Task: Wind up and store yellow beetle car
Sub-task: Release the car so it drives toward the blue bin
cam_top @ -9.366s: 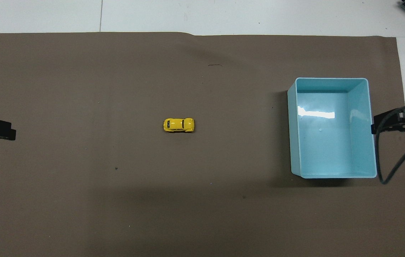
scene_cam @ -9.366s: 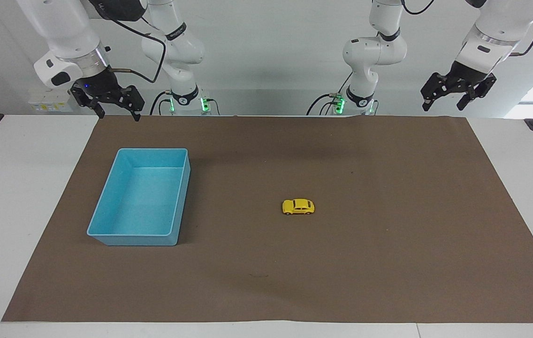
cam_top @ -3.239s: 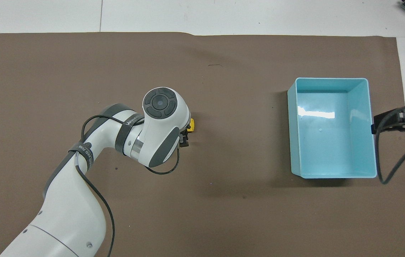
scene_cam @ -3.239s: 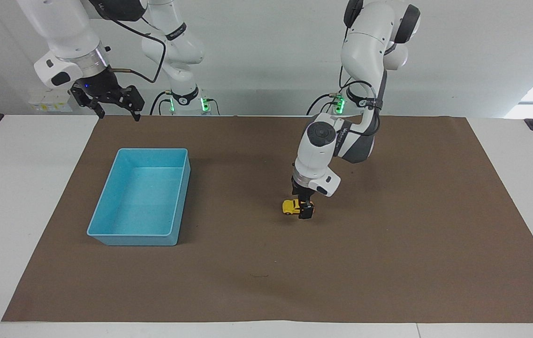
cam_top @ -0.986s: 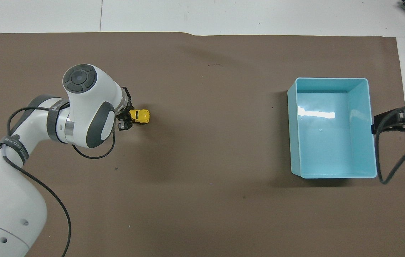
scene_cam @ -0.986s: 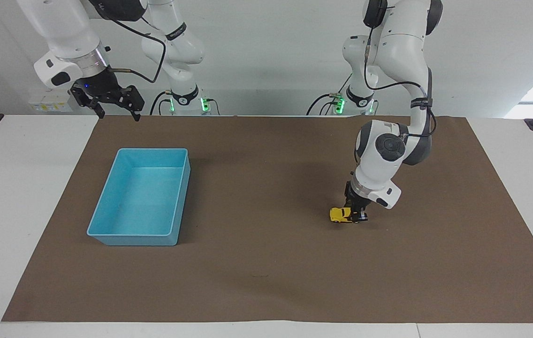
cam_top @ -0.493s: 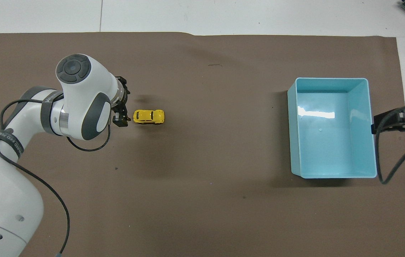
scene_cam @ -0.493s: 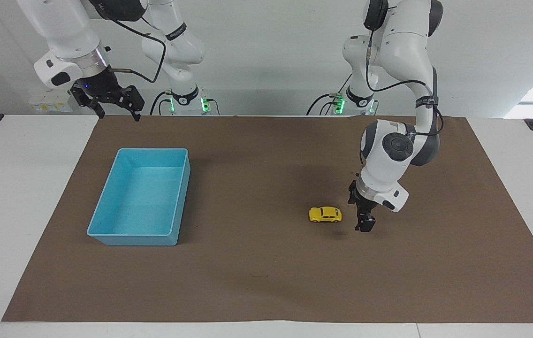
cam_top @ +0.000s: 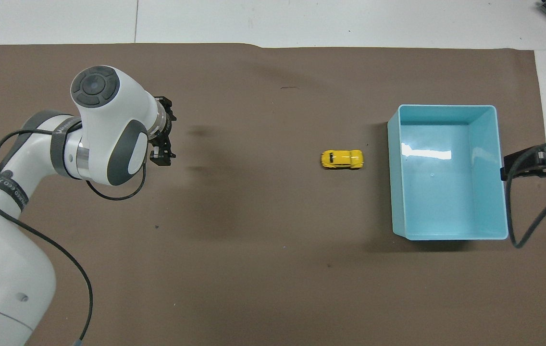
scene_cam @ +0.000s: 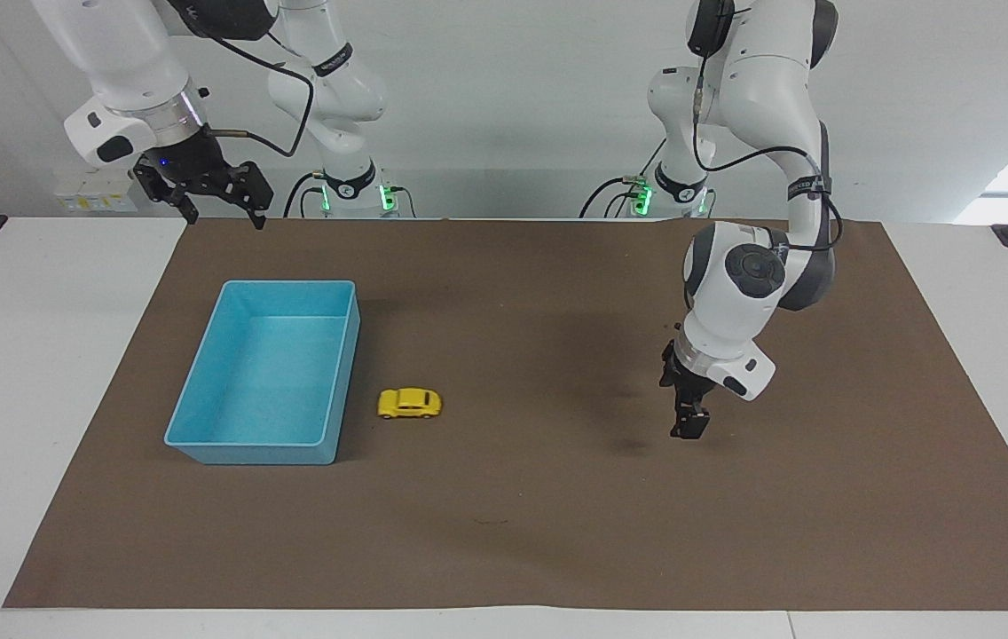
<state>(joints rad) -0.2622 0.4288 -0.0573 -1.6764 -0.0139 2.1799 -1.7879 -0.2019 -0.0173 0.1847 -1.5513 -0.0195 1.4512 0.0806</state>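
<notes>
The yellow beetle car (scene_cam: 410,403) stands on its wheels on the brown mat, free of both grippers, just beside the light blue bin (scene_cam: 291,285) on the side toward the left arm's end. It also shows in the overhead view (cam_top: 342,159), a small gap from the bin's wall (cam_top: 390,144). My left gripper (scene_cam: 680,405) is open and empty, low over the mat toward the left arm's end, well apart from the car; it also shows in the overhead view (cam_top: 165,137). My right gripper (scene_cam: 209,202) is open and waits raised by the bin's end of the table.
The brown mat (scene_cam: 504,524) covers most of the white table (scene_cam: 34,373). The bin holds nothing. A black cable (cam_top: 525,211) hangs from the right gripper beside the bin. The left arm's white forearm (cam_top: 8,269) lies over the mat's near corner.
The left gripper dragged the car toward its end of the table, then opened. The car rolled across the mat to the bin's side. The right arm has not moved.
</notes>
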